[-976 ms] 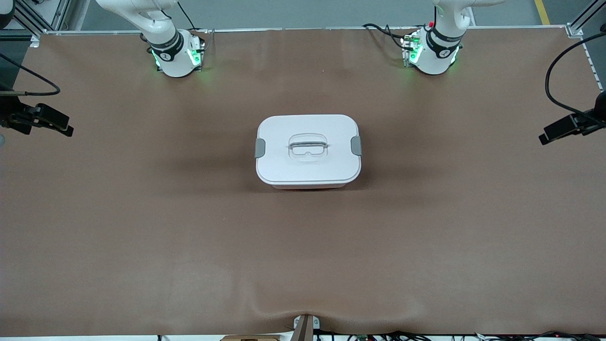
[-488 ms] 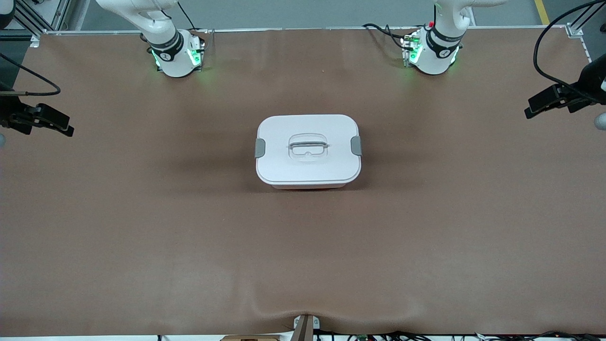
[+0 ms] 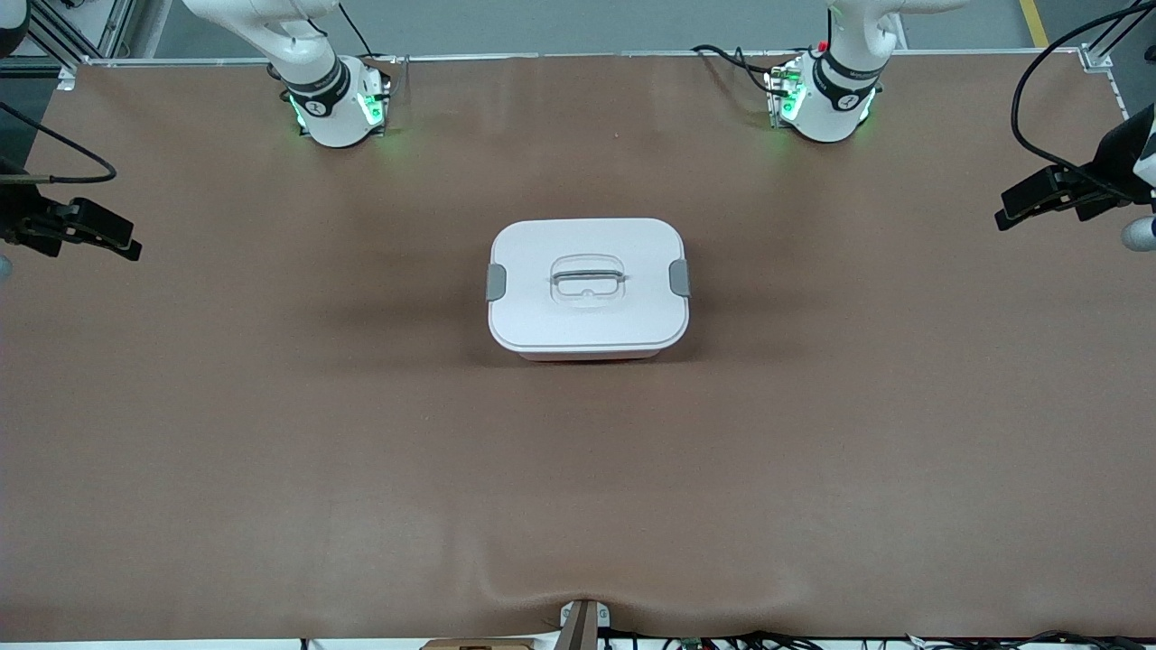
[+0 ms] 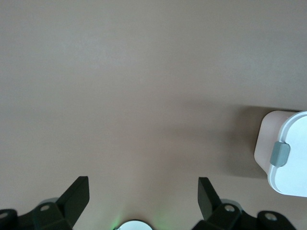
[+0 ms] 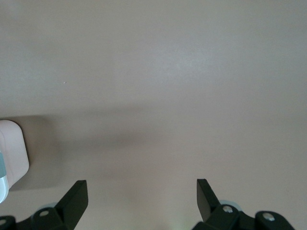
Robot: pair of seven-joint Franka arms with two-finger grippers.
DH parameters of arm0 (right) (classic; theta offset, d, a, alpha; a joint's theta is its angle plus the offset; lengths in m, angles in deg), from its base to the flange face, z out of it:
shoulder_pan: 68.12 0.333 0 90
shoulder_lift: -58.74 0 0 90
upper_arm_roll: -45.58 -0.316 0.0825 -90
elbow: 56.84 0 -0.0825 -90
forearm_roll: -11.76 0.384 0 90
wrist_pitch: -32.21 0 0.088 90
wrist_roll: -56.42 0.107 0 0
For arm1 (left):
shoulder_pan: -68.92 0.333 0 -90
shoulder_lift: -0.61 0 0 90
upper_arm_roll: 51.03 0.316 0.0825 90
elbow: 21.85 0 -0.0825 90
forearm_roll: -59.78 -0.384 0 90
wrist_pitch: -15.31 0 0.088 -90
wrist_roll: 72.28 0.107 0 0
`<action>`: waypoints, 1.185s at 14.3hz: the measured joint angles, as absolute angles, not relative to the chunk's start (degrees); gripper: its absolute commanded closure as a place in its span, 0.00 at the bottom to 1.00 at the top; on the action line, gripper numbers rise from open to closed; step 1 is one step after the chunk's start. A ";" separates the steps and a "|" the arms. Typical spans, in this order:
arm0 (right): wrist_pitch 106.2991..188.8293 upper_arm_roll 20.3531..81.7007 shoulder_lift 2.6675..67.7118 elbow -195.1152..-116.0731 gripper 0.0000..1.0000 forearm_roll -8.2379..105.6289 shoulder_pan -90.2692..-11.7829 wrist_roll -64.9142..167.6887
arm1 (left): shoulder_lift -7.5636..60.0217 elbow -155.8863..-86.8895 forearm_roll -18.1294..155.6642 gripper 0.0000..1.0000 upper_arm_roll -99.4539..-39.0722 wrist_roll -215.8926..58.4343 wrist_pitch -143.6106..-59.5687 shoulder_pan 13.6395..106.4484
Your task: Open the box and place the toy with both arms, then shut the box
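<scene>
The box (image 3: 587, 311) stands in the middle of the table with its white lid on. Both grey clips (image 3: 496, 282) (image 3: 680, 277) lie against its sides, and the handle (image 3: 588, 277) sits flat in the lid's recess. The toy is out of view. My left gripper (image 3: 1016, 208) hovers over the table's edge at the left arm's end, open and empty (image 4: 142, 191). In its wrist view, the box's pink corner and a clip (image 4: 280, 154) show. My right gripper (image 3: 117, 242) hangs over the right arm's end, also open and empty (image 5: 141, 191), well apart from the box (image 5: 12, 153).
The brown table mat (image 3: 578, 469) has a small wrinkle at its edge nearest the front camera. The two arm bases (image 3: 339, 108) (image 3: 826, 104) stand along the table's edge farthest from the front camera. Cables trail by the left arm's base.
My left gripper has drifted a little toward the box and toward the bases' edge of the table. The right gripper and the box have not moved.
</scene>
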State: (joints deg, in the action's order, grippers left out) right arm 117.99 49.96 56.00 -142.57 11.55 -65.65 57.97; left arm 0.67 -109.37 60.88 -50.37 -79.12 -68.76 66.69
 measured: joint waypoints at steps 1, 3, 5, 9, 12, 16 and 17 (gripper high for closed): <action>117.99 49.96 56.00 -142.57 0.00 11.55 -65.65 57.97 | 0.67 -109.55 60.88 0.00 -50.39 -78.00 -69.08 66.68; 117.92 49.96 56.00 -142.57 0.00 11.55 -65.65 57.97 | 0.67 -109.58 60.88 0.00 -50.47 -76.98 -69.27 66.67; 117.40 49.95 56.00 -142.57 0.00 11.55 -65.65 57.97 | 0.67 -109.67 60.88 0.00 -50.47 -76.85 -69.36 66.69; 117.11 49.95 55.95 -142.57 0.00 11.55 -65.65 57.96 | 0.67 -109.83 60.88 0.00 -50.79 -76.82 -69.58 66.40; 117.10 49.95 55.89 -142.57 0.00 11.55 -65.65 57.96 | 0.70 -109.90 60.88 0.00 -51.02 -76.89 -69.63 66.23; 117.10 49.95 55.88 -142.57 0.00 11.55 -65.65 57.96 | 1.15 -109.93 60.88 0.00 -50.97 -76.89 -70.20 66.38; 117.10 49.95 55.88 -142.57 0.00 11.55 -65.65 57.96 | 1.30 -109.86 60.88 0.00 -50.97 -76.89 -70.26 66.38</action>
